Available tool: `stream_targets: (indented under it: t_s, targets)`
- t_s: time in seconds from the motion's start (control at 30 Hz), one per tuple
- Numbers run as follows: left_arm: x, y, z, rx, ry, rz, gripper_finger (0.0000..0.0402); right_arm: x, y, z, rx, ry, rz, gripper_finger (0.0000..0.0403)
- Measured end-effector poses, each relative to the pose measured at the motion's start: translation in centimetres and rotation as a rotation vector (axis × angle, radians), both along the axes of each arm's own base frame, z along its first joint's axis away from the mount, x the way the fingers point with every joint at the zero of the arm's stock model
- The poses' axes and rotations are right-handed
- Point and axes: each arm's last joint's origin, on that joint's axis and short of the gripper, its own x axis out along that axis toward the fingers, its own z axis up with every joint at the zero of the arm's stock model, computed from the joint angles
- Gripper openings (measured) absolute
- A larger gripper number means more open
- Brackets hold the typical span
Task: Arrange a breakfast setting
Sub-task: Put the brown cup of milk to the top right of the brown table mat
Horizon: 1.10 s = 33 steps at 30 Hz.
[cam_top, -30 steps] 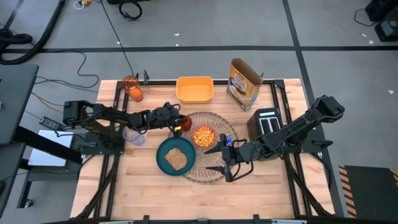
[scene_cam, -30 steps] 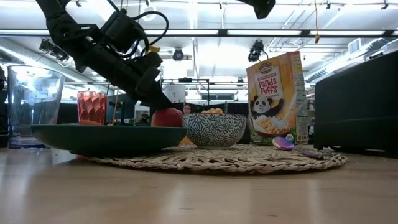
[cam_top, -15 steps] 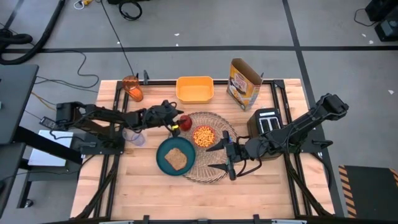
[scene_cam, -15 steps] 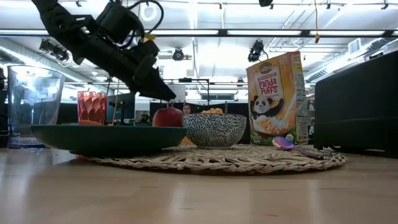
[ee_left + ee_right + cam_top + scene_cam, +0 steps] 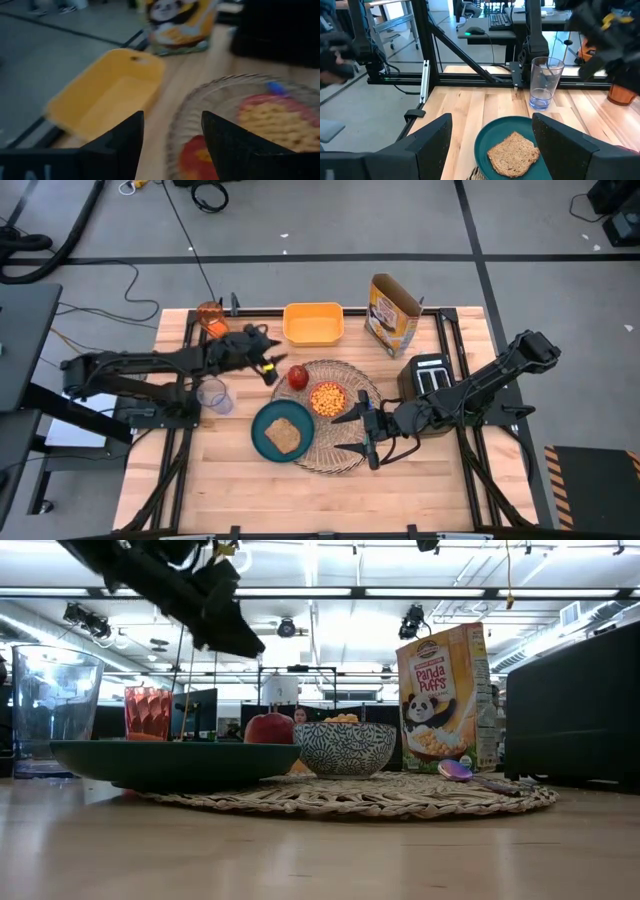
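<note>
- The left hand (image 5: 268, 367) has let go of the red apple (image 5: 298, 376) and drawn back toward the worktop's far left; its fingers stand apart with nothing between them; a second ago they were closed low over the fruit
- The apple now rests on the round woven placemat (image 5: 345, 455), just beside the bowl (image 5: 327, 397) of cereal, free of any grip; I judge the apple's placing done
- The teal plate (image 5: 264, 434) with the toast slice (image 5: 285, 436) lies at the placemat's left edge; the orange cup (image 5: 212, 321) stands off at the far left corner, likely next to fetch
- The right hand (image 5: 358, 434) hangs open and empty over the placemat's near right part, unmoved
- The cereal box (image 5: 438, 695) near the far edge reads "Panda Puffs" beside a panda drawing; its smaller print is illegible
</note>
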Motion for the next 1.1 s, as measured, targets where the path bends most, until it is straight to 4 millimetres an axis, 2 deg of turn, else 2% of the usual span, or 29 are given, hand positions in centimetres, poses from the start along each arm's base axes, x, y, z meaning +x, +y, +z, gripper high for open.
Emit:
stream_targets:
  t_s: [0.2, 0.33, 0.47, 0.63, 1.1]
  targets:
    - [-3.5, 2.2, 3.6, 0.038, 0.156, 0.222, 0.0206, -0.3, 0.5, -0.2, 0.001, 0.018, 0.016, 0.0282]
    - [-6.3, 3.8, 4.9, 0.023, 0.240, 0.432, 0.0206, -0.5, 1.0, -0.2, -0.006, 0.021, 0.036, 0.0282]
    - [-8.3, 5.6, 4.5, -0.053, 0.262, 0.596, 0.0206, -0.6, 1.1, -0.2, -0.010, 0.021, 0.040, 0.0282]
    - [-9.3, 7.7, 3.7, -0.093, 0.300, 0.716, 0.0206, -0.6, 1.1, -0.2, -0.011, 0.025, 0.039, 0.0282]
    - [-9.7, 11.6, 0.4, -0.217, 0.464, 0.802, 0.0206, -0.6, 1.1, -0.5, 0.013, 0.053, 0.036, 0.0282]
